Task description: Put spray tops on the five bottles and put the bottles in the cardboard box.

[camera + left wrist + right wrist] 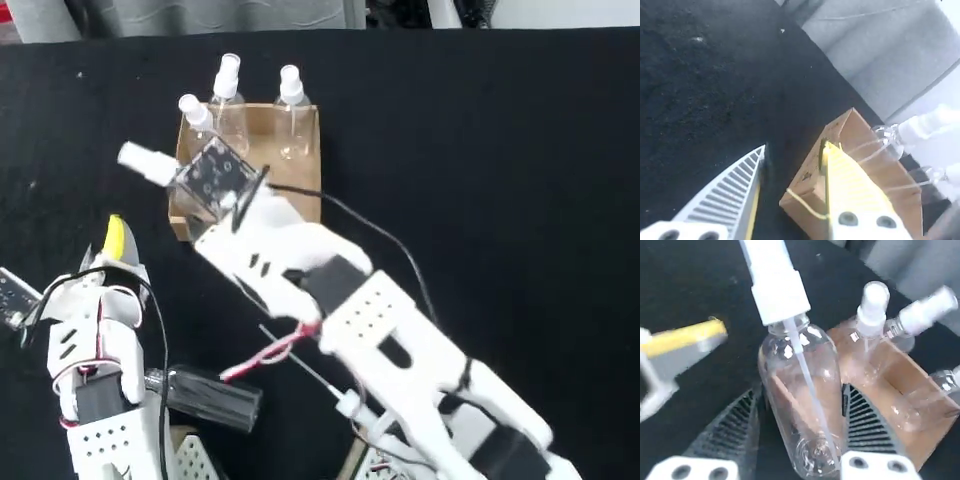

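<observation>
The cardboard box (300, 185) stands at the back of the black table. Three clear bottles with white spray tops (228, 95) (291, 105) (196, 118) stand upright in it. My right gripper (215, 185) hangs over the box's left front part, shut on a fourth clear bottle (797, 370). That bottle lies tilted, its white spray top (143, 162) pointing left past the box wall. My left gripper (112, 245) sits left of and in front of the box, open, with nothing between its grey and yellow fingers (850, 192). The box corner (805, 192) is close to it.
Black cloth (480, 150) covers the table to the right of the box. A grey curtain (230, 15) hangs behind the table's far edge. Red and white cables (265, 355) run between the two arm bases at the front.
</observation>
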### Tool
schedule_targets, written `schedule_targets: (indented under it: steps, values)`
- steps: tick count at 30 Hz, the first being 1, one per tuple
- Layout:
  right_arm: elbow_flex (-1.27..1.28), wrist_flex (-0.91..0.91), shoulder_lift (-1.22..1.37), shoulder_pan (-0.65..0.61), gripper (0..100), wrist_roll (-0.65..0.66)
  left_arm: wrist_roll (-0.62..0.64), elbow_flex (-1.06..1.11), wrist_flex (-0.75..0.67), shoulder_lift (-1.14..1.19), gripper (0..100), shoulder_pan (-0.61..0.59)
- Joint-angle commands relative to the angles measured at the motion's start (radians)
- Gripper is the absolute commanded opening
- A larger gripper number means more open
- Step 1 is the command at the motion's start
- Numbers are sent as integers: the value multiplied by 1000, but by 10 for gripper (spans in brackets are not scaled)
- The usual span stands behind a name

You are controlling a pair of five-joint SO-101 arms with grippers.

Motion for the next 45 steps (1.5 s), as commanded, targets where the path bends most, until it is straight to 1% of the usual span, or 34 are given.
schedule_targets:
  steps: [1, 3, 6, 9, 13, 15, 19, 21, 25, 28, 37, 40, 45]
  values:
    - [31, 2, -128, -34, 155, 3, 18, 22, -31, -9, 163, -30]
    - [67, 2, -177, -49, 155, 3, 21, 22, -32, -9, 163, -30]
    - [120, -18, -243, -77, 155, 3, 81, 22, -83, -8, 163, -33]
    - [202, -103, -291, -86, 155, 3, 110, 22, -130, -8, 163, -31]
    - [306, -216, -338, -86, 155, 3, 110, 22, -212, -8, 162, -19]
    - [341, -244, -355, -103, 155, 3, 109, 22, -239, -8, 162, 15]
    - [374, -256, -369, -146, 155, 5, 104, 22, -236, -6, 162, 147]
    - [381, -258, -366, -163, 155, 5, 101, 22, -244, -6, 162, 191]
    - [392, -258, -364, -172, 155, 5, 11, 22, -236, -6, 162, 260]
    - [395, -256, -363, -172, 155, 5, -18, 22, -236, -6, 162, 295]
    - [421, -241, -363, -166, 159, 5, -97, 22, -235, -6, 162, 326]
    - [420, -236, -363, -166, 160, 6, -120, 22, -193, -8, 162, 348]
    - [435, -235, -363, -166, 160, 74, -124, 22, -146, -8, 162, 352]
